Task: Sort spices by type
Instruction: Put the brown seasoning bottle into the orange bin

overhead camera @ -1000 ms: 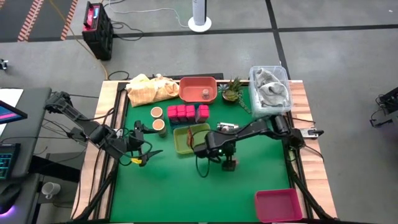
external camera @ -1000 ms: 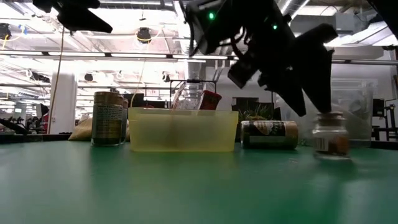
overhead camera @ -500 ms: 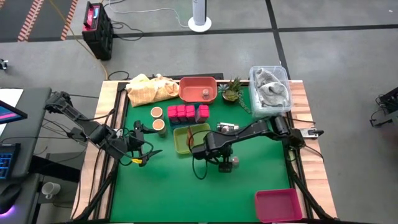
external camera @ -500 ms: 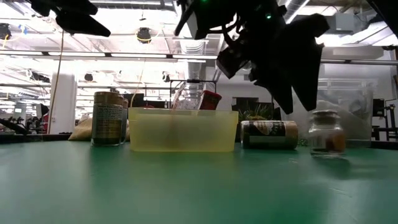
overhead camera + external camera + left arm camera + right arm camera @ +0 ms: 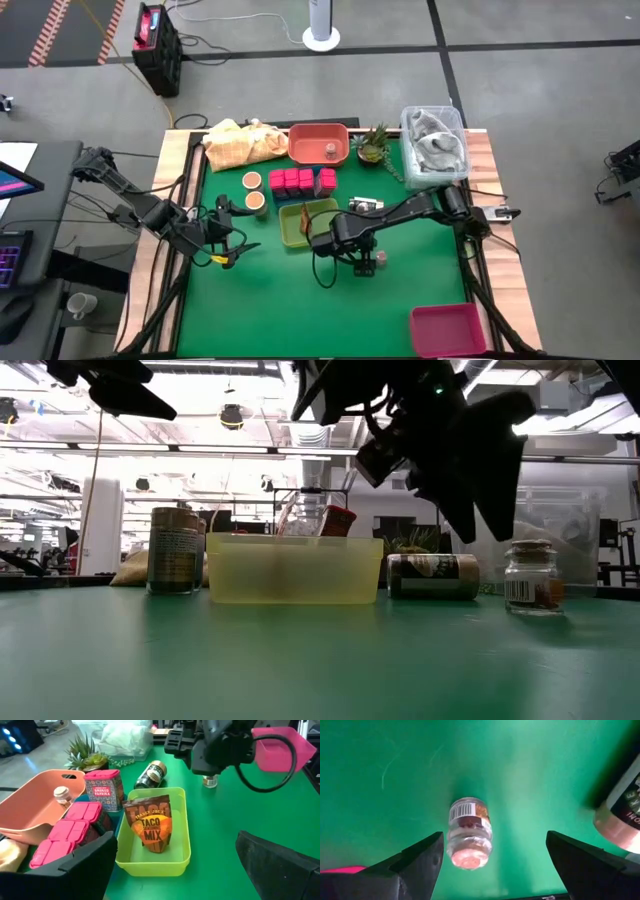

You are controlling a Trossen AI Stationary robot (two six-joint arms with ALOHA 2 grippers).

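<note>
— While the right gripper (image 5: 490, 865) hangs over the green mat (image 5: 270, 300), is it holding anything?
— No — its fingers stand wide apart above a small glass jar (image 5: 533, 575), which stands upright on the mat, free of them.
— And the left gripper (image 5: 226, 240)?
— Spread open too, empty, near the mat's left side. A taco packet (image 5: 152, 823) sits in the yellow-green bin (image 5: 180, 857), pink tins (image 5: 65, 831) beside it.

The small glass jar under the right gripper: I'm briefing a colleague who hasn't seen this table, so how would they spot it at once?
Start at the yellow-green bin in the middle of the green table. Beside it, below the open right gripper, the small glass jar stands upright and alone on the mat. Unlike the dark jar lying on its side nearby, it is clear, with a barcode label and a cork-coloured top.
</note>
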